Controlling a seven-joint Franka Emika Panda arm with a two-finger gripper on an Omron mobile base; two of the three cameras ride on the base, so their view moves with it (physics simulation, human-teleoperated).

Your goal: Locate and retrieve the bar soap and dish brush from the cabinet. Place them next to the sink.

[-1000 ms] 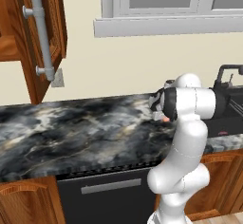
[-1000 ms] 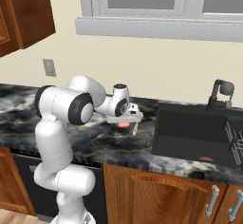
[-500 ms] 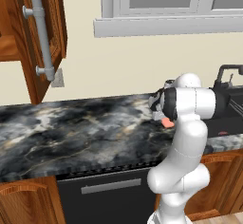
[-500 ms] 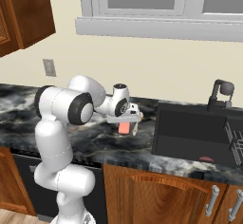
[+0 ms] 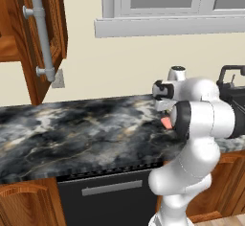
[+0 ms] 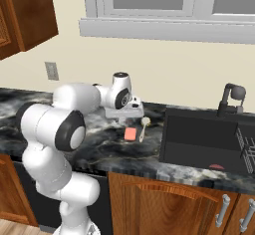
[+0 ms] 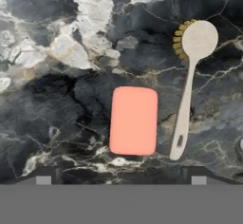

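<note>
The pink bar soap (image 7: pixel 134 120) lies flat on the dark marble counter, with the dish brush (image 7: pixel 188 90) just beside it, cream head pointing away. Seen from the right base view, the bar soap (image 6: pixel 131 134) and dish brush (image 6: pixel 143 128) rest a little left of the sink (image 6: pixel 165 129). My gripper (image 6: pixel 125 115) hovers just above the soap, open, with the fingertips (image 7: pixel 43 179) spread wider than the bar and touching nothing. In the left base view the gripper (image 5: pixel 162 109) sits over the soap (image 5: pixel 166 122). The cabinet (image 5: pixel 28 38) hangs open at the upper left.
A black faucet (image 6: pixel 230 97) rises behind the sink, and a dish rack (image 6: pixel 246 144) sits at its right end. The cabinet door's long grey handle (image 5: pixel 43 40) juts out at the left. A wall outlet (image 6: pixel 51 70) and window sill (image 6: pixel 164 30) lie behind the counter.
The jaws have spread and let go of the bar soap, which now rests on the counter beside the brush. The hand has lifted slightly off it.
</note>
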